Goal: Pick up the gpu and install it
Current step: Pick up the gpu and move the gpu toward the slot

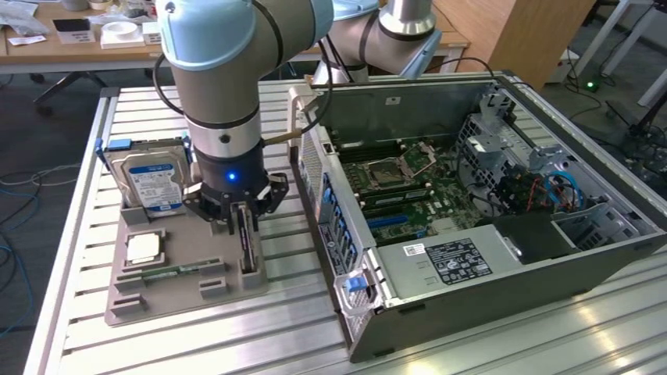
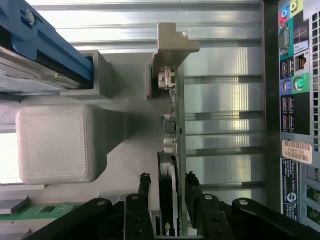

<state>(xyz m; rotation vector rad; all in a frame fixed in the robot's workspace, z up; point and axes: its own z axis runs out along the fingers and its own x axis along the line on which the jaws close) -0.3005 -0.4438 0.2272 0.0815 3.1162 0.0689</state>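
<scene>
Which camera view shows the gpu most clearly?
The wrist view: the gpu stands on edge, its silver bracket plain, between the open fingers. In the exterior view it is a thin dark strip under the arm.

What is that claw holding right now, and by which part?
Nothing yet. The open claw straddles the upper edge of the gpu, which stands on edge in the grey tray, with a gap either side.

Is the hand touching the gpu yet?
Apart. In the wrist view the open hand straddles the gpu, with a gap on each side between finger and card.
</scene>
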